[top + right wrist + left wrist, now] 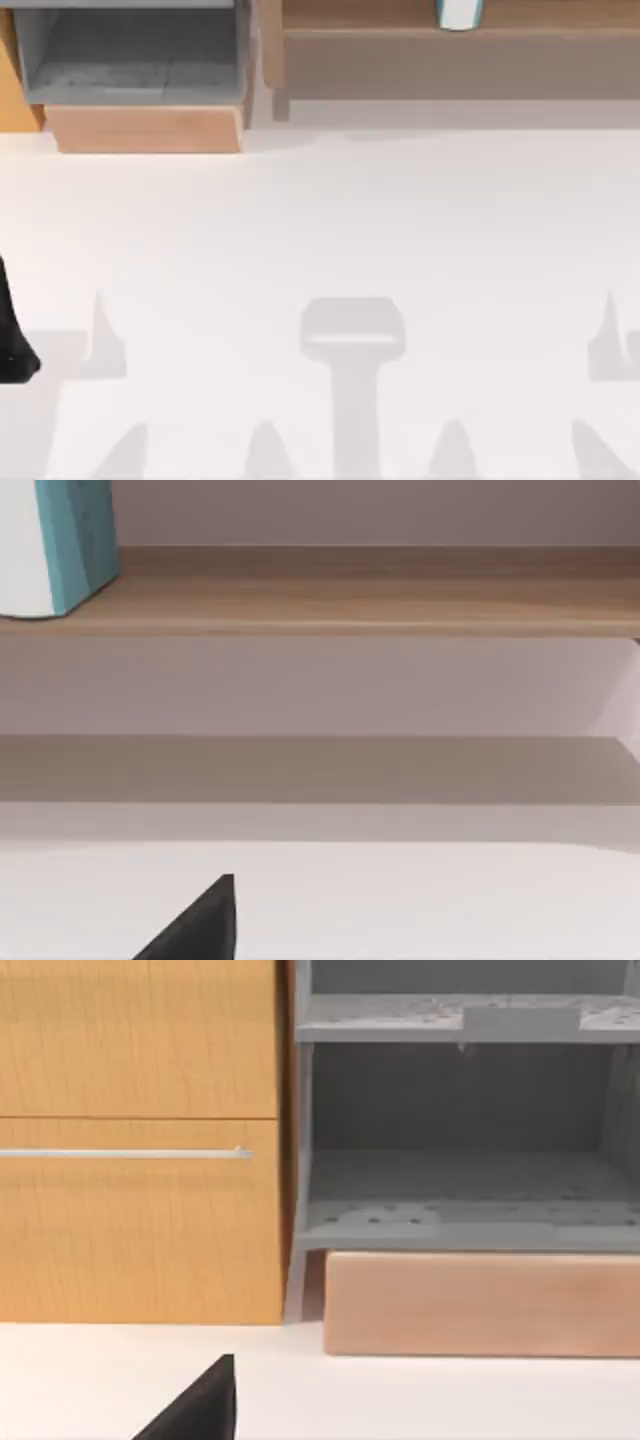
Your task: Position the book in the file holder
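i cannot tell how either gripper's fingers stand; the left arm (15, 350) sits parked at the table's left edge. nothing is done yet: the book (459, 13) stands on the shelf (450, 45) at far right, well apart from the holder (130, 60) at far left. the left wrist view shows the holder's grey floor bare; the right wrist view shows the book's teal cover.

The book (75, 540) is showing a teal-blue cover with white page edges. The file holder (460, 1175) is showing speckled grey walls and a pale wood lip. The shelf (340, 605) is looking brown, the worktop (330, 220) white.
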Motion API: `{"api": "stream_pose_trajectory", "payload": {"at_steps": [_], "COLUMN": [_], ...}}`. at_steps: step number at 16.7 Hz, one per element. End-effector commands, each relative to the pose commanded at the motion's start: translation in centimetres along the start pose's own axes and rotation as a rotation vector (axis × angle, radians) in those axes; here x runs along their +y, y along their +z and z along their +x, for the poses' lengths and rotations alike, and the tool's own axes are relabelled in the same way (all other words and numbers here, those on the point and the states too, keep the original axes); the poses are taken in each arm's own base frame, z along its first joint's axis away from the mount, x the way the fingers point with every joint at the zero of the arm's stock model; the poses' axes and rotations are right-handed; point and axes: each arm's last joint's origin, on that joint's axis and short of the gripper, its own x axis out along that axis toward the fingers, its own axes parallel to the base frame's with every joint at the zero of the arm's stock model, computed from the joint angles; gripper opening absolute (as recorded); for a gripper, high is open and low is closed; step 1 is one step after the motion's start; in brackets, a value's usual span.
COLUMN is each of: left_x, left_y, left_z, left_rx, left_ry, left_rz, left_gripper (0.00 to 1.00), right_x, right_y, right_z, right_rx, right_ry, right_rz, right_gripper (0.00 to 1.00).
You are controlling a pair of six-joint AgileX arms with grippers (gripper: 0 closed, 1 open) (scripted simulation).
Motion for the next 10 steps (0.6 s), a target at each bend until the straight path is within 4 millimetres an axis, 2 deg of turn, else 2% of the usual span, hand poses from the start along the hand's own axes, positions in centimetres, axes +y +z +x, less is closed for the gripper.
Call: {"api": "stream_pose_trajectory", "payload": {"at_steps": [3, 5, 7, 10], "left_x": [0.0, -0.2, -0.5, -1.4], "left_y": [0.2, 1.4, 3.3, 7.5], "left_z": [0.0, 0.1, 0.4, 1.9], "left_rx": [-0.001, -0.006, -0.012, -0.017], "left_ry": [0.000, -0.002, -0.004, -0.009], "left_rz": [0.000, 0.001, 0.001, 0.000], "left_gripper": [1.00, 1.00, 1.00, 1.00], "right_x": [0.0, 0.0, 0.0, 0.0], "right_y": [0.0, 0.0, 0.0, 0.0], "right_z": [0.0, 0.0, 0.0, 0.0], "right_rx": [0.000, 0.000, 0.000, 0.000], "right_ry": [0.000, 0.000, 0.000, 0.000], "right_rz": [0.000, 0.000, 0.000, 0.000], "right_gripper": [1.00, 1.00, 1.00, 1.00]}}
